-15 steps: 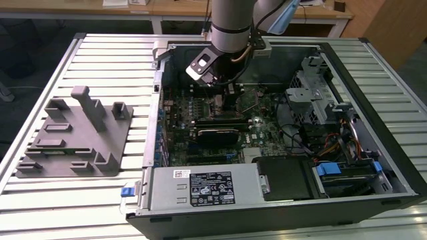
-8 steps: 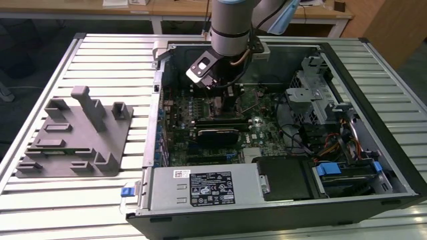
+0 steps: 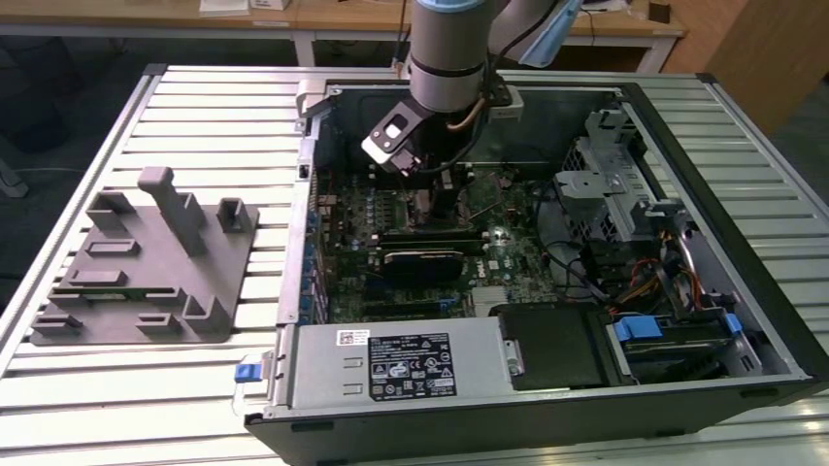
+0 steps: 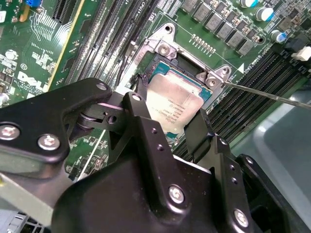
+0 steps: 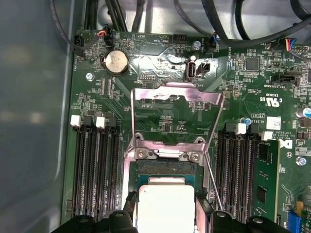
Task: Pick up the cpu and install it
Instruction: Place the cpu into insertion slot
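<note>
Inside the open computer case (image 3: pixel 545 416), over the socket (image 5: pixel 165 168), the gripper (image 4: pixel 169 108) grasps the cpu (image 5: pixel 165 206) by two sides; the socket's metal frame (image 5: pixel 177 89) stands flipped open.

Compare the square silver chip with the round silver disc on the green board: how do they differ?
The cpu is square; the battery is a round disc. The cpu looks bigger than the battery. The cpu is gripped by the end effector over the open socket; the battery sits apart on the board, untouched. Both have shiny silver tops.
</note>
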{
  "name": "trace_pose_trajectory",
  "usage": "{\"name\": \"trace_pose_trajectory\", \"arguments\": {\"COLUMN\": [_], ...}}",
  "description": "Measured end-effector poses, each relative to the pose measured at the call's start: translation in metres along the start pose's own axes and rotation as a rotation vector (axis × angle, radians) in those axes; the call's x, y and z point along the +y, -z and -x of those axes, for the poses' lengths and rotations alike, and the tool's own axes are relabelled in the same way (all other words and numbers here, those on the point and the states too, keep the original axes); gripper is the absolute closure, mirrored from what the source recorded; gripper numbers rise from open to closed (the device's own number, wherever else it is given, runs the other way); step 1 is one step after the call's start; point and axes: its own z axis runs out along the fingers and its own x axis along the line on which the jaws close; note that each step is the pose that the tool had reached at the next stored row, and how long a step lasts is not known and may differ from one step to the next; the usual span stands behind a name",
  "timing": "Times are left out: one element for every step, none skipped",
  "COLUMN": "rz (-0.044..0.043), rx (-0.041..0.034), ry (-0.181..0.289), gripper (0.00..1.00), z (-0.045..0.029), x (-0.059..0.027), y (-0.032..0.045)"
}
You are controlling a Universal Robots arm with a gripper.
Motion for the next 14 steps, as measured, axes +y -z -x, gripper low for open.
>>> {"name": "trace_pose_trajectory", "arguments": {"rz": [0.0001, 0.0001, 0.0, -0.0001, -0.0001, -0.0001, -0.0001, -0.0001, -0.0001, -0.0001, -0.0002, -0.0002, -0.0003, -0.0003], "rx": [0.0001, 0.0001, -0.0004, -0.0005, -0.0006, -0.0006, -0.0006, -0.0007, -0.0009, -0.0011, -0.0014, -0.0018, -0.0021, -0.0023], "ry": [-0.002, -0.004, -0.02, -0.023, -0.025, -0.026, -0.027, -0.028, -0.028, -0.03, -0.031, -0.033, -0.036, -0.04], "gripper": [0.45, 0.45, 0.45, 0.45, 0.45, 0.45, 0.45, 0.45, 0.45, 0.45, 0.45, 0.45, 0.45, 0.45], "z": [0.0, 0.0, 0.0001, 0.0001, 0.0001, 0.0001, 0.0001, 0.0001, 0.0001, 0.0001, 0.0001, 0.0001, 0.0001, 0.0001], "x": [0.0002, 0.0003, 0.0006, 0.0006, 0.0006, 0.0006, 0.0006, 0.0007, 0.0007, 0.0008, 0.0008, 0.0009, 0.0013, 0.0018], "y": [-0.0003, -0.0005, -0.0023, -0.0029, -0.0036, -0.0045, -0.0052, -0.0057, -0.0062, -0.0065, -0.0068, -0.0071, -0.0072, -0.0073]}}
